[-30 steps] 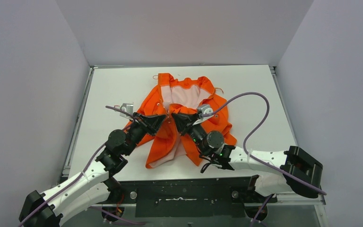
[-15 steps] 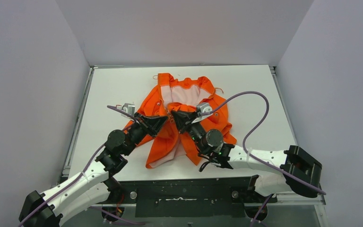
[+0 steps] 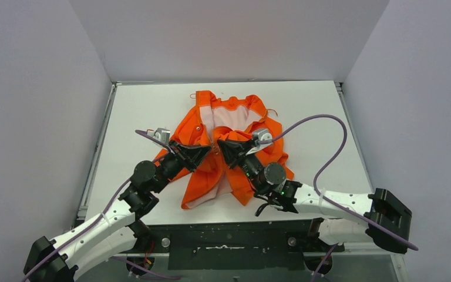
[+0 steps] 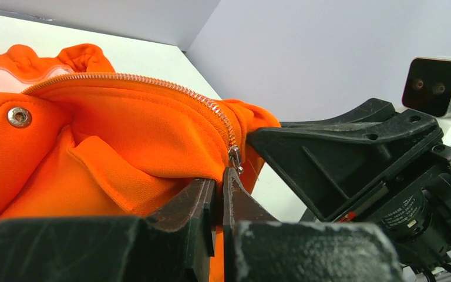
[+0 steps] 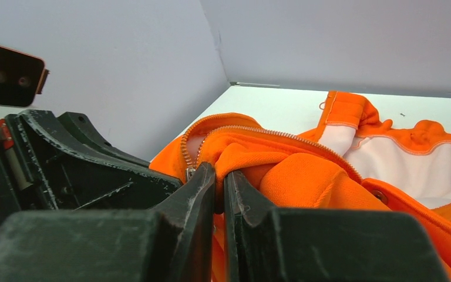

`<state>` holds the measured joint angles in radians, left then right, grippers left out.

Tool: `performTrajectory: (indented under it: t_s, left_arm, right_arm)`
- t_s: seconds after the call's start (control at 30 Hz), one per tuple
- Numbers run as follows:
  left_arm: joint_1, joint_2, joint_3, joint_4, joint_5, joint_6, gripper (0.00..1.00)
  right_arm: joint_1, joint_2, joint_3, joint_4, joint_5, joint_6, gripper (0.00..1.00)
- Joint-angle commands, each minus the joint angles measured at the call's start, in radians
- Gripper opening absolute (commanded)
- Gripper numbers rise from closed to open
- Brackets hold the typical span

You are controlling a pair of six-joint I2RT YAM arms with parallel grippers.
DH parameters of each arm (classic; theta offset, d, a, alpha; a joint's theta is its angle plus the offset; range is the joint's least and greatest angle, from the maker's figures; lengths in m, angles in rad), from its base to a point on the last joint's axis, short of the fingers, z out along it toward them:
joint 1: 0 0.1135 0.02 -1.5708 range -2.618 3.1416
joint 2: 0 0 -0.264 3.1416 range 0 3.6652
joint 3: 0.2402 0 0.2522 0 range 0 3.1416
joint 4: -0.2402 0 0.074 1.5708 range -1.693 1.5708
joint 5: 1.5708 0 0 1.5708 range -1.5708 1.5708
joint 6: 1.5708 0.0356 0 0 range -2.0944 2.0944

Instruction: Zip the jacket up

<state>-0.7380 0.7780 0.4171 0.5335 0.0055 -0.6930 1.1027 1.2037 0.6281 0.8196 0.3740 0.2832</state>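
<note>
The orange jacket (image 3: 273, 151) lies open on the white table, pale lining (image 3: 229, 119) showing at the collar. Both grippers meet tip to tip over its front. My left gripper (image 3: 209, 151) is shut on the edge of one front panel; in the left wrist view its jaws (image 4: 220, 179) pinch orange fabric just below the metal zipper slider (image 4: 234, 157). My right gripper (image 3: 219, 145) is shut on the other panel's edge (image 5: 219, 176), next to a zipper end piece (image 5: 191, 173). Zipper teeth (image 4: 152, 82) run up along the lifted fold.
A white table (image 3: 311, 106) is enclosed by grey walls on three sides. A purple cable (image 3: 329, 126) arcs above the right side of the table. The jacket's hem (image 3: 197, 201) reaches toward the near edge. A snap button (image 4: 19, 116) sits on the left panel.
The right arm has shifted to the right and its gripper has risen slightly. The left gripper edged right. Both stay clamped on the jacket front.
</note>
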Motion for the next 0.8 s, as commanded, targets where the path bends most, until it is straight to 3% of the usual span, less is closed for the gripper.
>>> performTrajectory:
  t_s: [0.0,0.27,0.47,0.77]
  left_arm:
    - [-0.013,-0.004,0.033,0.009,0.051,-0.014,0.00]
    - [-0.004,0.026,0.033,0.036,0.089,-0.074,0.00]
    - [0.010,0.037,0.037,0.045,0.152,-0.125,0.00]
    - [0.033,0.041,0.044,-0.003,0.186,-0.184,0.00]
  right_arm:
    - [0.013,-0.094,-0.020,0.044,-0.029,0.079,0.00]
    - [0.014,-0.167,-0.063,-0.053,-0.016,0.145,0.12]
    - [0.013,-0.234,-0.102,-0.128,0.015,0.172,0.29]
    - [0.011,-0.395,-0.127,-0.361,0.017,0.119,0.37]
